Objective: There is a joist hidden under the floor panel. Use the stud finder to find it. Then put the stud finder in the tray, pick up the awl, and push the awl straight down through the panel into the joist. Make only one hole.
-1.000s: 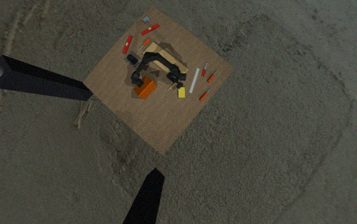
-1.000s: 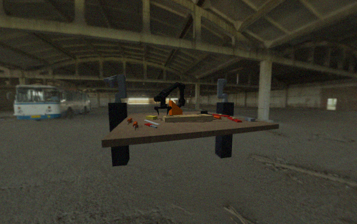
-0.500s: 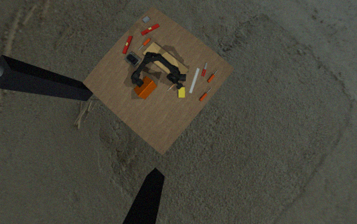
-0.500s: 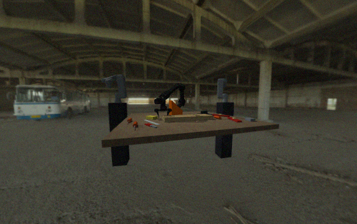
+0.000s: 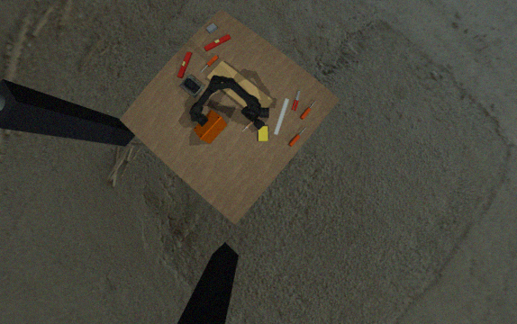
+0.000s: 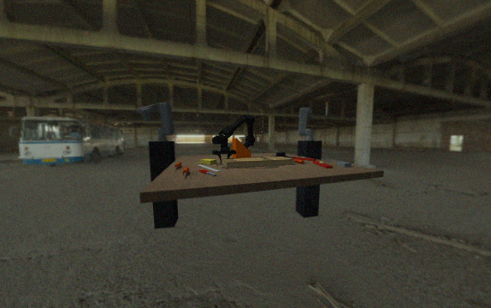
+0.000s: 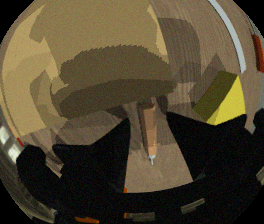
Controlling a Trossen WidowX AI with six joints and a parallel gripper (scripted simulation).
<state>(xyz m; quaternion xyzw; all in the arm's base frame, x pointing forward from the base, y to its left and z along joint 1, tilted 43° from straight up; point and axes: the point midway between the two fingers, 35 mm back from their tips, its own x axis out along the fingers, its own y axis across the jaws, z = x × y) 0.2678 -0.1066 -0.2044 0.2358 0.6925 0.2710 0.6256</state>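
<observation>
The awl (image 5: 249,125) (image 7: 149,131), with a light brown handle and thin metal tip, lies on the table beside the panel. My gripper (image 5: 254,121) (image 6: 226,157) (image 7: 148,118) is low over it, partly open. The awl's handle shows between the fingers in the wrist view, with a gap on each side. The pale wooden floor panel (image 5: 223,68) (image 6: 263,162) (image 7: 103,25) lies next to the gripper, partly under the arm and its shadow. A dark block (image 5: 191,85), seemingly the stud finder, sits in the grey tray (image 5: 195,94). The joist is hidden.
A yellow block (image 5: 263,134) (image 6: 208,162) (image 7: 234,102) lies close beside the gripper. Beyond it are a white strip (image 5: 281,117) and several orange or red tools. An orange block (image 5: 210,128) (image 6: 240,150) stands by the arm's base. Two red levels (image 5: 211,45) (image 5: 185,65) lie past the tray.
</observation>
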